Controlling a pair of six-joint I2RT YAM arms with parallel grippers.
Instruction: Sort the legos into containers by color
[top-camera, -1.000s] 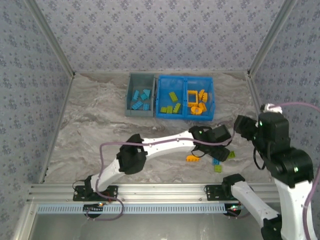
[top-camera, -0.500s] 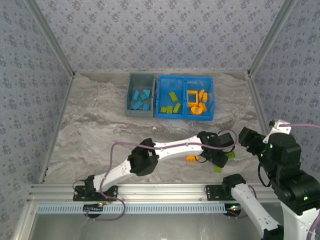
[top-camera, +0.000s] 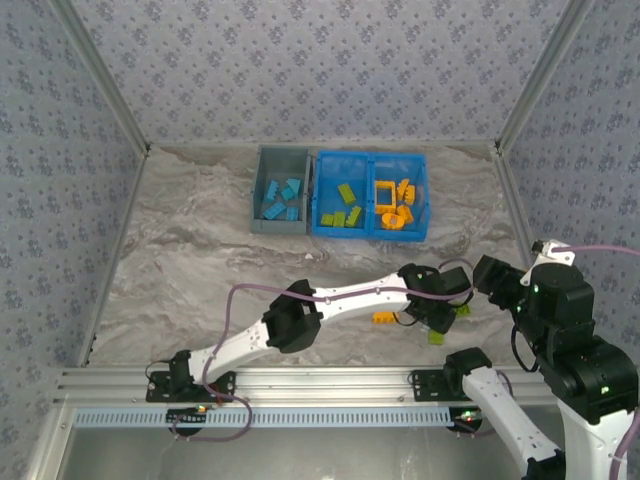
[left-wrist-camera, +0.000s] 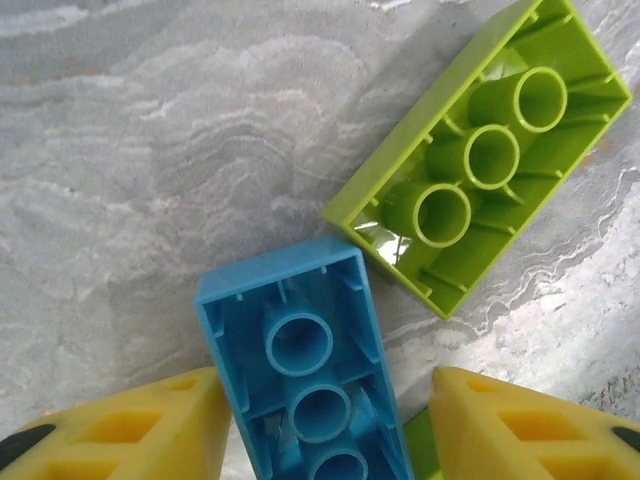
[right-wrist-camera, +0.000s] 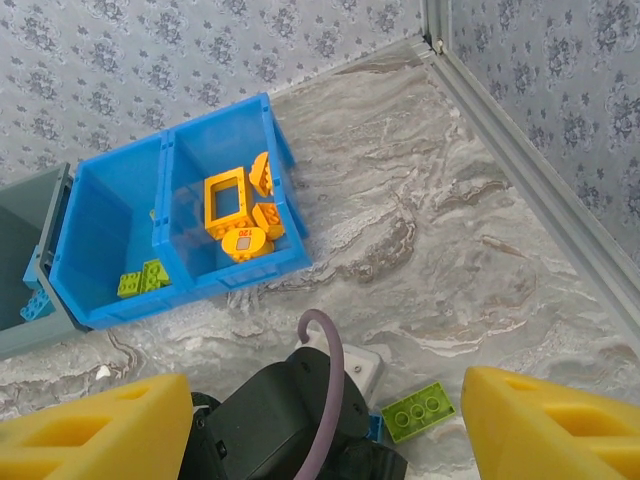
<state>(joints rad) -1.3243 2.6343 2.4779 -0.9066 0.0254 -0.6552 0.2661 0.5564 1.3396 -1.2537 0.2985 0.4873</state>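
Bins sit at the far edge: blue bin (top-camera: 369, 156) holds green and orange, grey bin (top-camera: 257, 200) holds blue (few strays left, by my reckoning). Your right gripper (right-wrist-camera: 328, 390) hangs wide open, empty. Your left gripper (left-wrist-camera: 330, 400) straddles an upturned blue brick (left-wrist-camera: 300, 350) on the table (left-wrist-camera: 120, 150), jaws part-open, not clamped. A lime brick (left-wrist-camera: 480, 150) crowds just beside.

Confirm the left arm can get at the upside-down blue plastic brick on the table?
Probably yes: its yellow fingers flank the upside-down blue plastic brick, a second green brick showing between it and the right-hand finger; the lime green plastic brick crowds one corner.
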